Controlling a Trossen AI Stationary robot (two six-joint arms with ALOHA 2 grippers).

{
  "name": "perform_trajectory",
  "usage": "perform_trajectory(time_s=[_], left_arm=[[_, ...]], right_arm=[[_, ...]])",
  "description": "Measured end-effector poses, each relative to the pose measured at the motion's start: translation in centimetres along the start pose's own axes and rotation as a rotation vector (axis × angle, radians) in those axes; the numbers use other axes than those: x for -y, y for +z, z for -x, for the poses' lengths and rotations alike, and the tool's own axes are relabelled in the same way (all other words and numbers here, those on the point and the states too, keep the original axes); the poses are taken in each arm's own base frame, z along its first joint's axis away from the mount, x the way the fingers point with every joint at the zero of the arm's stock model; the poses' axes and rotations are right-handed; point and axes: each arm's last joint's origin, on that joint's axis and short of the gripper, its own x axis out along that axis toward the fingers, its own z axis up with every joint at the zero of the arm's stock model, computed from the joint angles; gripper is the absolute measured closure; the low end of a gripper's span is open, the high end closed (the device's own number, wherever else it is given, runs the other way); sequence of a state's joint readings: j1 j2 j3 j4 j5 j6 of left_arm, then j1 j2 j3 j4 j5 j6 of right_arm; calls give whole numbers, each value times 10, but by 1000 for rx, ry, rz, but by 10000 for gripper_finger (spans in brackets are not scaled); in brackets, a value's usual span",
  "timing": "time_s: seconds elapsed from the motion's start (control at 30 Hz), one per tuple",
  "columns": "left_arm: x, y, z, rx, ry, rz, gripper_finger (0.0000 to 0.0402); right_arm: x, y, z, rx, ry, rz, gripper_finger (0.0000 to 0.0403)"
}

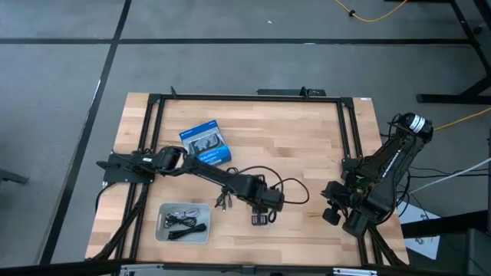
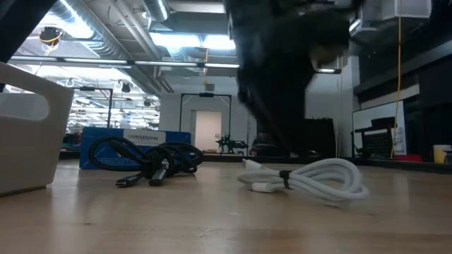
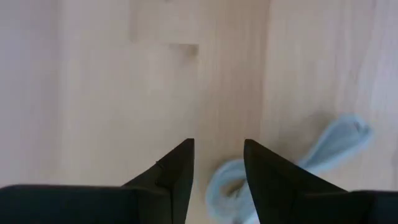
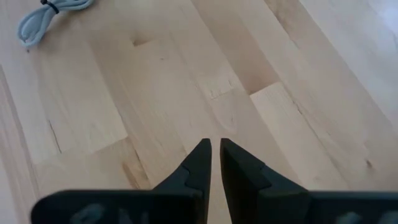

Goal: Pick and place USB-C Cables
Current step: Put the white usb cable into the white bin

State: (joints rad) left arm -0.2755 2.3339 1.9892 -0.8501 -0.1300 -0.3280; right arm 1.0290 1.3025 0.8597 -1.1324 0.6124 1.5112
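**Left wrist view: white cable just beyond my open jaws**

I have the left gripper (image 3: pixel 217 163) hanging over the front middle of the table (image 1: pixel 322 153), jaws a narrow gap apart and empty. A white cable (image 3: pixel 336 146) lies on the wood just past the fingertips, part of it showing between them. A black cable (image 2: pixel 152 159) lies beside the blue box (image 1: pixel 205 142), and more sit in the grey bin (image 1: pixel 182 222). My right gripper (image 4: pixel 215 149) waits at the table's right edge, fingers nearly together.
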Motion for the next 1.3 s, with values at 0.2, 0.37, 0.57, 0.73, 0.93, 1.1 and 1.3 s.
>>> perform_trajectory(time_s=[0.2, 0.37, 0.57, 0.73, 0.93, 1.1, 1.3], left_arm=[[6, 13, 46, -20, 28, -112, 269], [24, 5, 48, -61, -62, -292, 269], [43, -17, 31, -105, 6, -551, 269], [45, -21, 18, -59, 72, -586, 269], [38, -17, 6, -17, 24, -614, 269], [35, -23, -3, -58, -12, -613, 269], [33, -28, -11, -68, -27, -608, 269]], right_arm=[[-1, 0, 0, 6, 1, -1, 362], [-1, 0, -1, 7, -2, 1, 362], [-1, 0, -1, 7, -1, 1, 362], [-1, 0, -1, 6, -1, -1, 362], [-2, 0, -1, 6, 5, -6, 362], [-2, 0, -1, 7, 7, -6, 362], [-2, 0, -1, 6, 6, -5, 362]])
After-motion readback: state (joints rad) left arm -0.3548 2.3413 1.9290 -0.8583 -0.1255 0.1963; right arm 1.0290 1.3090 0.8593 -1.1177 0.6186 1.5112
